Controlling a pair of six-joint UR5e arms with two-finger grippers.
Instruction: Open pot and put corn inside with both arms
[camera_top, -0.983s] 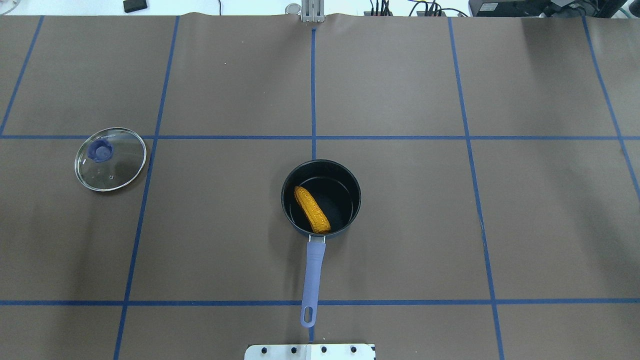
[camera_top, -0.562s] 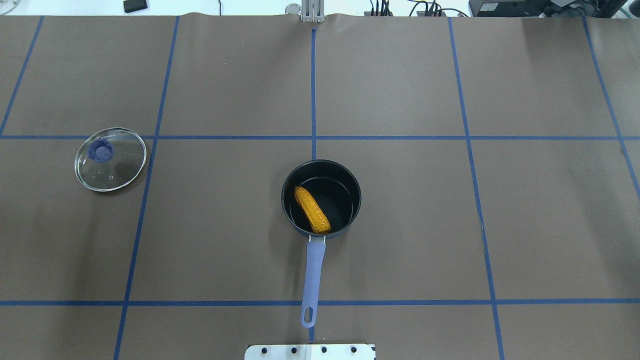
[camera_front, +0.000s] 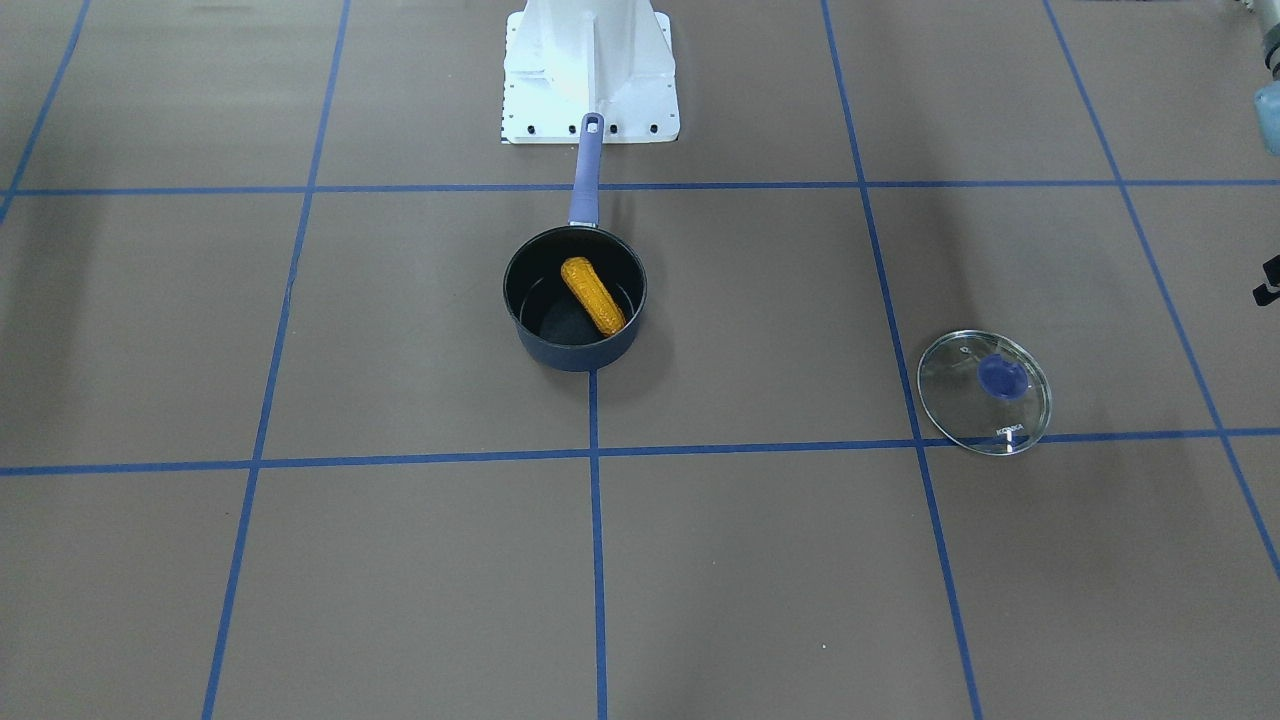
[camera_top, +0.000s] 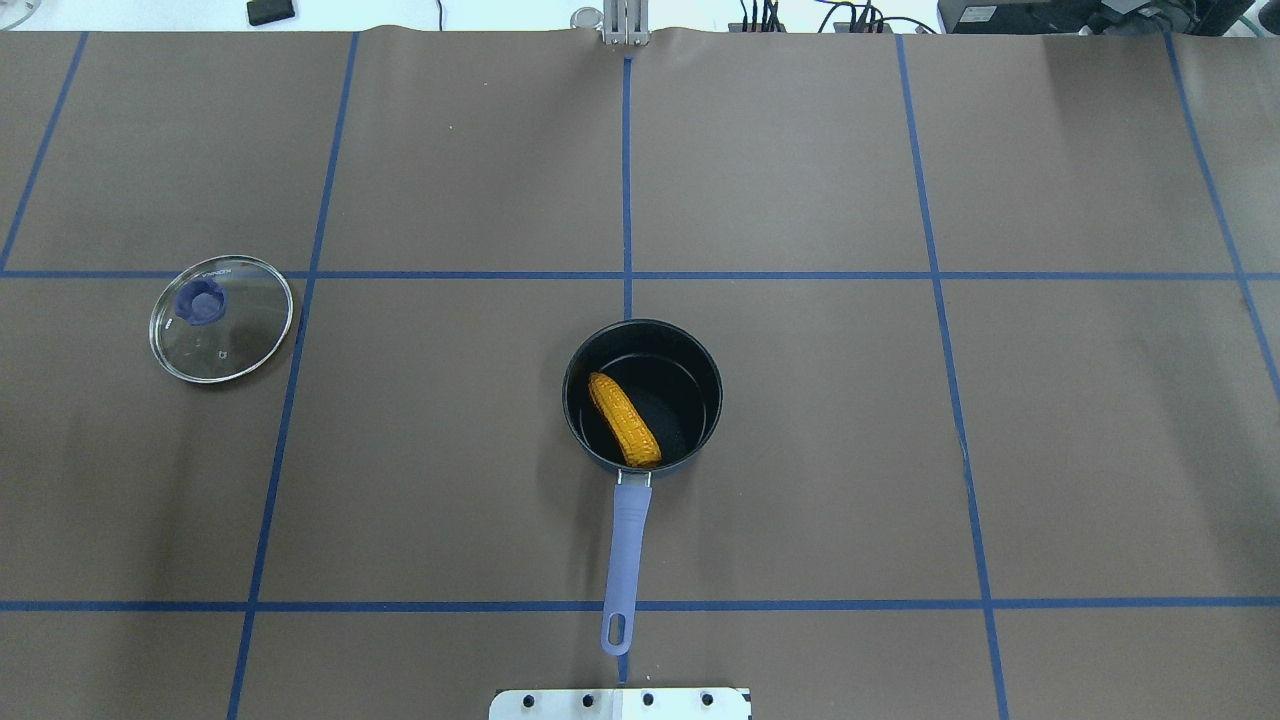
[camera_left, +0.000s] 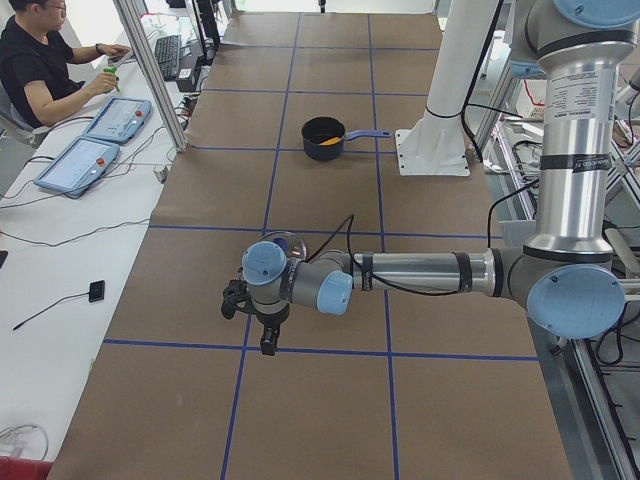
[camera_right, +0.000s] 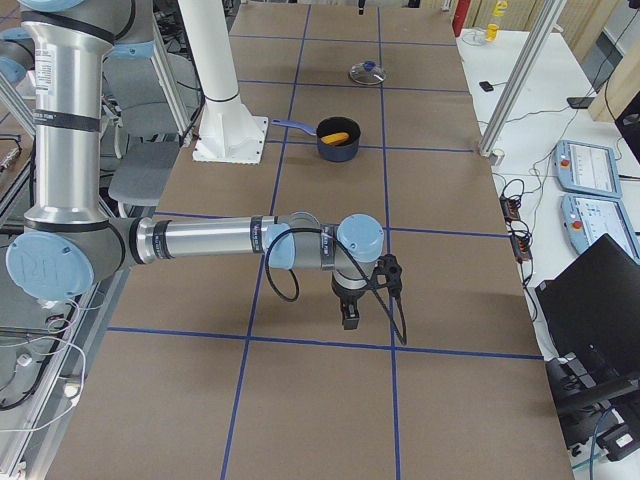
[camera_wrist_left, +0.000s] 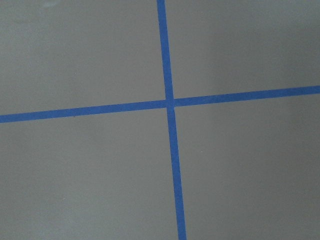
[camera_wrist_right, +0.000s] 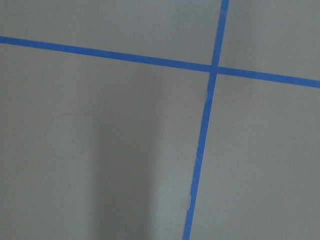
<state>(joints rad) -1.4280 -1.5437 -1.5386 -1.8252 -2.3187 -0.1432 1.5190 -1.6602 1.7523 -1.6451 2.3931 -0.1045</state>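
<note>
Inside the pot (camera_top: 683, 392) our corn (camera_top: 623, 419) already lies, slanting toward the handle (camera_top: 628, 540), left arm (camera_left: 410, 272) and right arm (camera_right: 200, 240) both well away from it, and we can't tell if the jaws are open.

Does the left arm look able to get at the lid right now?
Probably yes: the lid lies alone on the table, and the left arm hangs close by with nothing between them.

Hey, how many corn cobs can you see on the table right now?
1. The corn cob lies slantwise inside the open pot. No other shows in any view, and nothing seems to hide one.
</note>
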